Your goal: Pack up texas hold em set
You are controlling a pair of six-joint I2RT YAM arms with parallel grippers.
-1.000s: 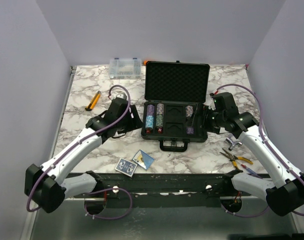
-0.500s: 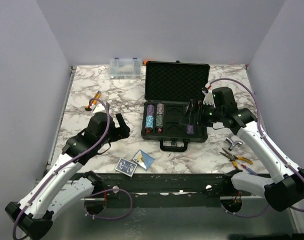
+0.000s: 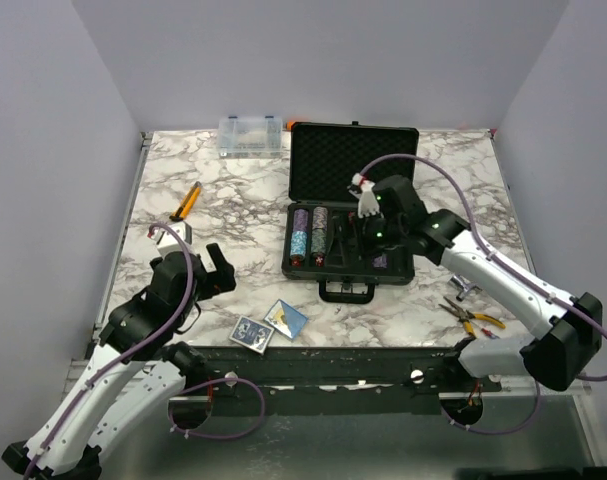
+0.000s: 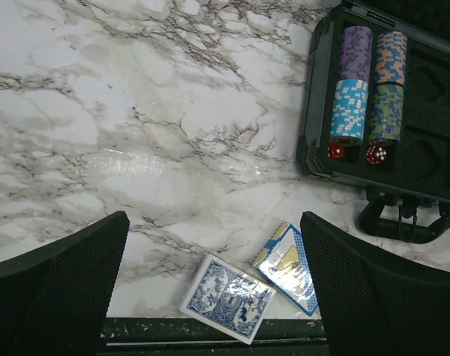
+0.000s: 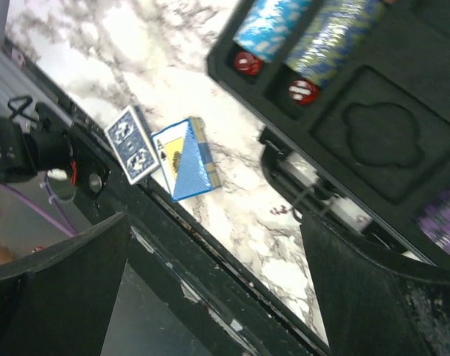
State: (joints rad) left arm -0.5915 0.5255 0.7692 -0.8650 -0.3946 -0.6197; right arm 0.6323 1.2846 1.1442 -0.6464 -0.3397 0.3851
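Two grippers, both spread wide, empty. Left gripper (image 4: 213,226) over the marble table (image 4: 136,111) near the card decks (image 4: 227,298); right gripper (image 5: 213,222) above the tray (image 4: 432,141) of the open case (image 3: 353,165).

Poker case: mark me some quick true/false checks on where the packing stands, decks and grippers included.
1. The case lid stands open. True.
2. Both card decks are packed in the tray. False: they lie on the table in front of the case, near its front edge.
3. The left gripper holds a deck. False: it is open and empty, over the table to the left of the case.
4. Two red dice sit in the tray in front of the chip stacks. True.
5. The right gripper is open above the tray. True.
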